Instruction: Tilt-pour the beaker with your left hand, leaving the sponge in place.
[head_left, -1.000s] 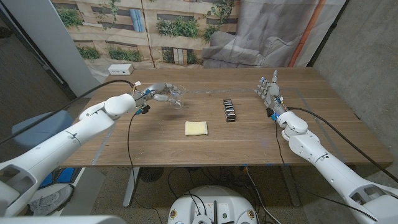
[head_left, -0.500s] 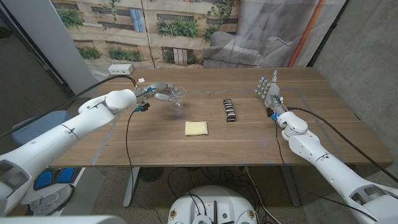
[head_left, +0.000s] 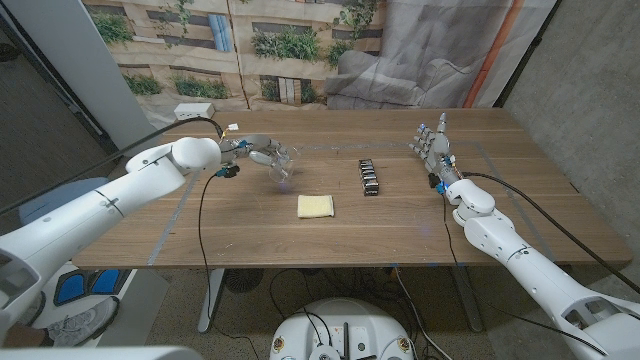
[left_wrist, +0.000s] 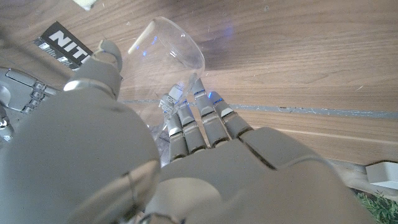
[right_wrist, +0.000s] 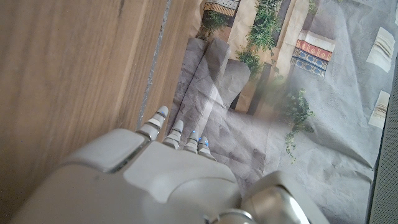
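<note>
My left hand (head_left: 258, 152) grips a clear glass beaker (head_left: 284, 160) above the table's left-middle, and the beaker is tipped over with its mouth facing down and to the right. In the left wrist view the fingers (left_wrist: 199, 118) wrap the beaker (left_wrist: 171, 53), whose open rim points away from the palm. A pale yellow sponge (head_left: 316, 206) lies on the table nearer the front, right of the beaker and apart from it. My right hand (head_left: 433, 146) stands upright at the right side with fingers apart, holding nothing.
A small black ridged block (head_left: 369, 177) lies right of the sponge, mid-table. A white box (head_left: 194, 112) sits at the far left corner of the wooden table (head_left: 400, 225). A black label (left_wrist: 65, 43) shows on the wood beside the beaker.
My left arm has lowered slightly and rolled, tipping the beaker further so its mouth now points downward. The sponge and my right hand have stayed put.
</note>
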